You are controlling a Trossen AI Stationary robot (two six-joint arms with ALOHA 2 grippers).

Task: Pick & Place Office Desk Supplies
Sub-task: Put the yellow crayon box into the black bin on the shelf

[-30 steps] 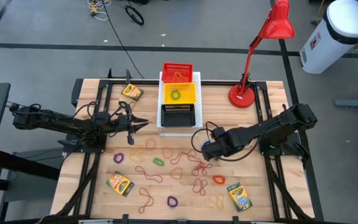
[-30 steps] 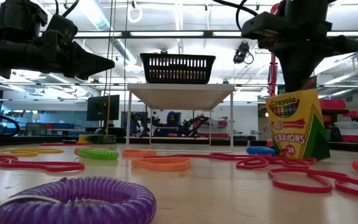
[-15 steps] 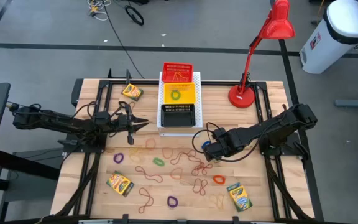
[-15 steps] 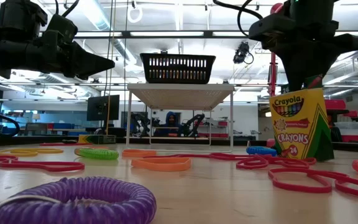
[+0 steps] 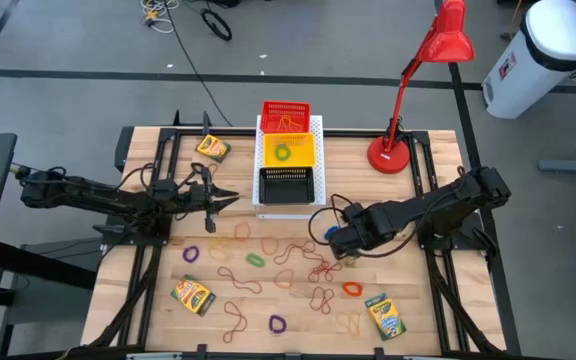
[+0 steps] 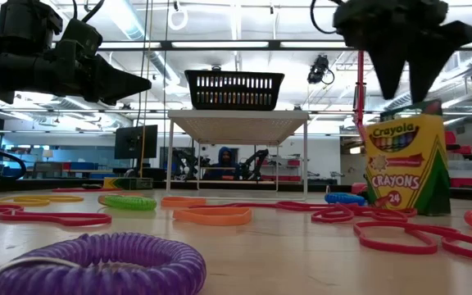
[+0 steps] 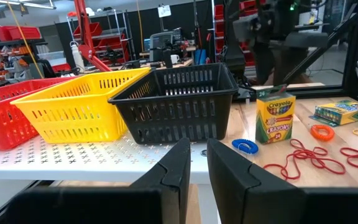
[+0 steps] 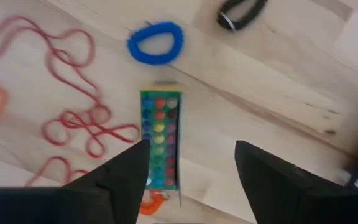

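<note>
1. Your right gripper [image 6: 406, 82] hangs just above the upright crayon box [image 6: 407, 166] at the right of the low view, its fingers spread wide and clear of the carton. In the right wrist view the box's open top [image 8: 160, 148] shows below, between the two fingers.
2. In the high view that box stands on the desk [image 5: 428, 300] right of centre, mostly hidden under the gripper [image 5: 337, 243], with red rubber bands [image 5: 313, 270] just beside it and a blue loop [image 8: 155, 43] near.
3. Your left gripper [image 5: 230, 198] waits at middle left of the high view, above the desk and pointing at the black basket [image 5: 287, 184]. Its fingers stand close together with a narrow gap, and nothing shows between them.
4. The step reads as either a release or an approach to a grasp on this box; I cannot tell which.
5. If you mean to pick it up, lower the fingers astride the carton's broad faces, close, lift straight, then carry it to a basket on the white board [image 5: 317, 124].
</note>
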